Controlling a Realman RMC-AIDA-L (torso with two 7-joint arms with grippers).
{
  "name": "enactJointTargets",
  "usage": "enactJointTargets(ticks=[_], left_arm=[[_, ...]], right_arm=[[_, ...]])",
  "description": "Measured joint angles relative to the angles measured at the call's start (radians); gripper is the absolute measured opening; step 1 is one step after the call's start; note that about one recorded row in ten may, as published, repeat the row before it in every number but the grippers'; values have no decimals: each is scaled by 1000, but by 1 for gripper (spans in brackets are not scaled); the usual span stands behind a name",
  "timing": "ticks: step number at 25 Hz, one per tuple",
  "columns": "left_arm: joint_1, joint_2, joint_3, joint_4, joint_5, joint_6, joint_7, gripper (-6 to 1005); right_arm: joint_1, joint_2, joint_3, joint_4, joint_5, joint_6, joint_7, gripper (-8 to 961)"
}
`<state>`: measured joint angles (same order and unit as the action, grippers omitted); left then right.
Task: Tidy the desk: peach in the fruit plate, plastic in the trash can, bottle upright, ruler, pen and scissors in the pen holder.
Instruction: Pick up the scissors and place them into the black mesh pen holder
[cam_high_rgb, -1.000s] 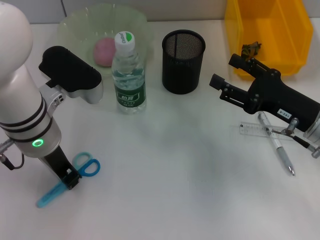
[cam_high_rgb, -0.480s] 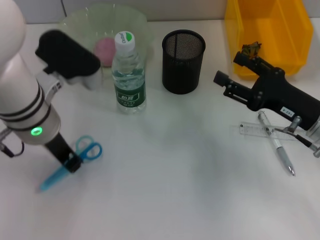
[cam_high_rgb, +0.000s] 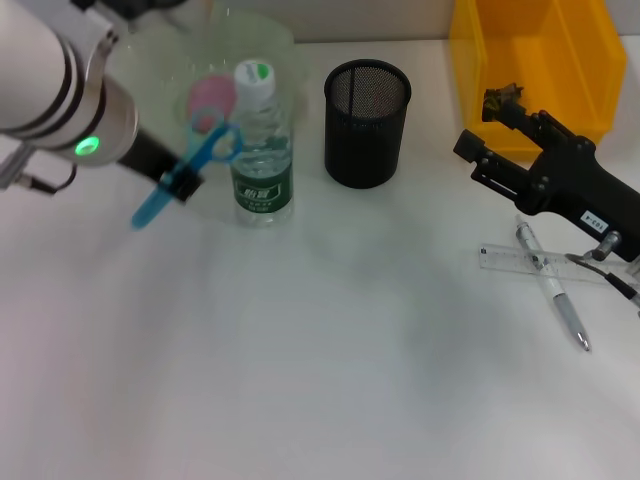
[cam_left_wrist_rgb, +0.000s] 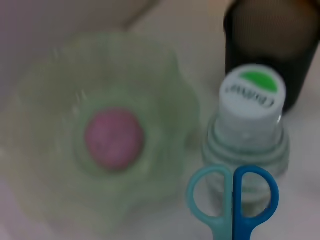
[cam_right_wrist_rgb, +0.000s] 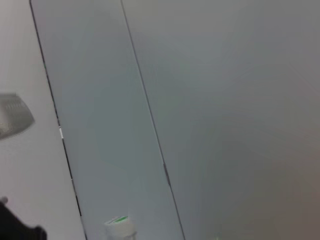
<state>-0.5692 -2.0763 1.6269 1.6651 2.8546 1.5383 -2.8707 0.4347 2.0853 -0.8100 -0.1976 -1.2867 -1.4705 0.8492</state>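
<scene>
My left gripper (cam_high_rgb: 178, 184) is shut on the blue scissors (cam_high_rgb: 205, 150) and holds them in the air just left of the bottle (cam_high_rgb: 262, 150), which stands upright. Their handles (cam_left_wrist_rgb: 232, 195) hang in front of the bottle's upper body, below its white and green cap (cam_left_wrist_rgb: 252, 90). The pink peach (cam_high_rgb: 210, 95) lies in the green fruit plate (cam_high_rgb: 150, 50). The black mesh pen holder (cam_high_rgb: 367, 120) stands right of the bottle. My right gripper (cam_high_rgb: 485, 130) is open, in front of the yellow trash can (cam_high_rgb: 535, 60) with crumpled plastic (cam_high_rgb: 500, 98) inside. Ruler (cam_high_rgb: 510, 258) and pen (cam_high_rgb: 555, 290) lie crossed on the desk by the right arm.
The fruit plate (cam_left_wrist_rgb: 165, 80), the peach (cam_left_wrist_rgb: 114, 139) and the pen holder (cam_left_wrist_rgb: 270, 30) show in the left wrist view. The right wrist view shows mostly a grey wall, with the bottle cap (cam_right_wrist_rgb: 120, 225) far off.
My left arm has lifted the scissors off the desk and carried them back and to the right, up beside the bottle. The right arm has drawn back a little to the right.
</scene>
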Motion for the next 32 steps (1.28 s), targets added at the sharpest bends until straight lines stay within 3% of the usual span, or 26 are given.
enactJointTargets(ticks=[8,12,22,31,32], left_arm=[[14,1,-2,115,-4,-64,4,249],[68,1,-5,224,-2,-81,4,251],[94,2,-10,275,-1,-100,5,255],[103,1,-26,329,-39,-267,5,259],[120,3,-30,329,-91,-357,6,260]], right_arm=[[-6,0,5,18,1,63,-1,824],[-10,1,3,27,1,62,-1,824],[-8,1,0,41,1,62,-1,823],[-5,2,1,46,1,66,-1,823],[-3,2,2,51,1,66,-1,823]])
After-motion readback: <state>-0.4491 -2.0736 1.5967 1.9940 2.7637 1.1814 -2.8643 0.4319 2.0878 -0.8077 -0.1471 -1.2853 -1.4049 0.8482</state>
